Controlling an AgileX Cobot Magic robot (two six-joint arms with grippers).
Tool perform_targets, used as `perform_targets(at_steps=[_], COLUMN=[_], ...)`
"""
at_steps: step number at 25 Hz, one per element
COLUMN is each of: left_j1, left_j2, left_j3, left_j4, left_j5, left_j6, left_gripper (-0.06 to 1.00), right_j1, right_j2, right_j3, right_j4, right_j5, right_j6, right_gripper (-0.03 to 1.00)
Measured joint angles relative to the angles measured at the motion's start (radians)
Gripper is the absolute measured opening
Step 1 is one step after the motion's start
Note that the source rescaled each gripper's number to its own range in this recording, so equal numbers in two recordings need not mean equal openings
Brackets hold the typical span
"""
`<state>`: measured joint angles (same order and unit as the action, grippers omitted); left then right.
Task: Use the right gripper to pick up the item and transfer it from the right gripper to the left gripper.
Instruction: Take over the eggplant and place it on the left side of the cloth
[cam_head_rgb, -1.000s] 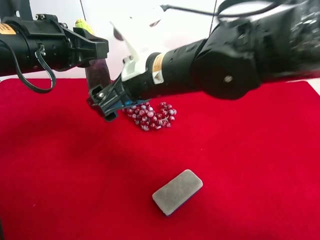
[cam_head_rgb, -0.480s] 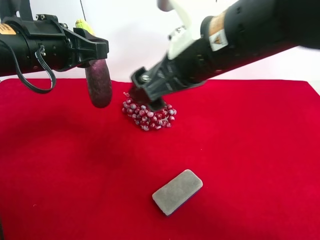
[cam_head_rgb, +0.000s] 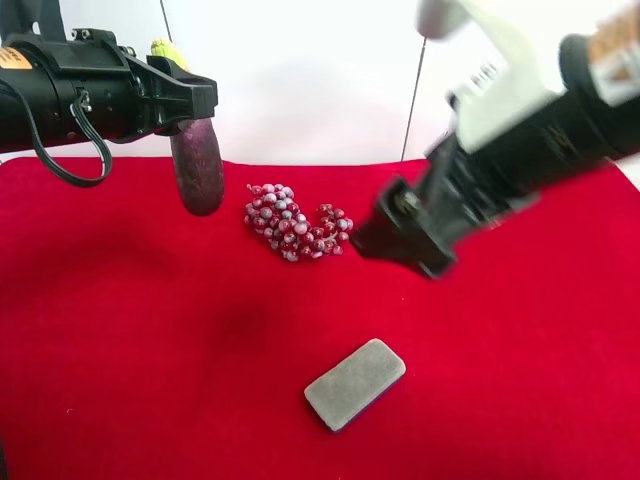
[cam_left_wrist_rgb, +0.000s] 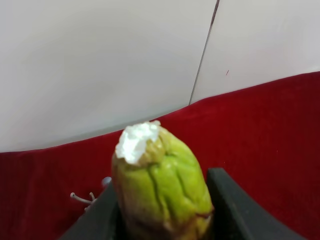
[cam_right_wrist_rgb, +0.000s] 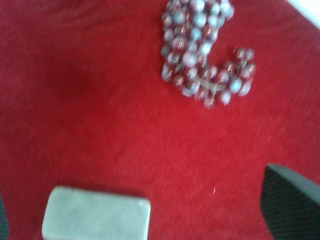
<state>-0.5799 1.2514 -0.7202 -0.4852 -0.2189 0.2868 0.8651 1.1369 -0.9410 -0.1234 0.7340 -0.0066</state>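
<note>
1. Exterior high view: we see the left gripper (cam_head_rgb: 188, 103) pinching the eggplant (cam_head_rgb: 198, 172) near its stem end, above the red cloth (cam_head_rgb: 120, 330).
2. We see grapes (cam_head_rgb: 297, 222) and a grey block (cam_head_rgb: 355, 383) lying on the cloth, apart.
3. We find the right gripper (cam_head_rgb: 405, 245) spread wide, empty, beside the grapes.

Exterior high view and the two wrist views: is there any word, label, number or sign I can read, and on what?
Nothing is legible.
Yellow-orange sticker on the black left arm: cut off, too small to read.
Orange sticker on the white-wristed right arm: blurred, unreadable.
Wrist views: no lettering on the green-stemmed purple eggplant or the red cloth.
</note>
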Motion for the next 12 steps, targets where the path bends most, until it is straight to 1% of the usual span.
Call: perform_targets(at_steps=[4,8,10,12], left_j1=[0.000,0.000,0.000,0.001], left_j2=[0.000,0.000,0.000,0.000], left_j3=[0.000,0.000,0.000,0.000], left_j4=[0.000,0.000,0.000,0.000], left_j5=[0.000,0.001,0.012,0.034], left_j6=[0.000,0.000,0.000,0.001], left_gripper=[0.00,0.00,0.00,0.00], right_j1=[0.000,0.000,0.000,0.001], right_j2=[-0.148,-0.361,-0.490,-0.614], right_j3=[0.161,0.289,0.314,0.320], right_j4=[0.042,0.100,0.130,0.140], right_j5=[0.013,0.040,0.082,0.154], right_j6=[0.000,0.000,0.000,0.000], right_gripper=[1.00,1.00,1.00,1.00])
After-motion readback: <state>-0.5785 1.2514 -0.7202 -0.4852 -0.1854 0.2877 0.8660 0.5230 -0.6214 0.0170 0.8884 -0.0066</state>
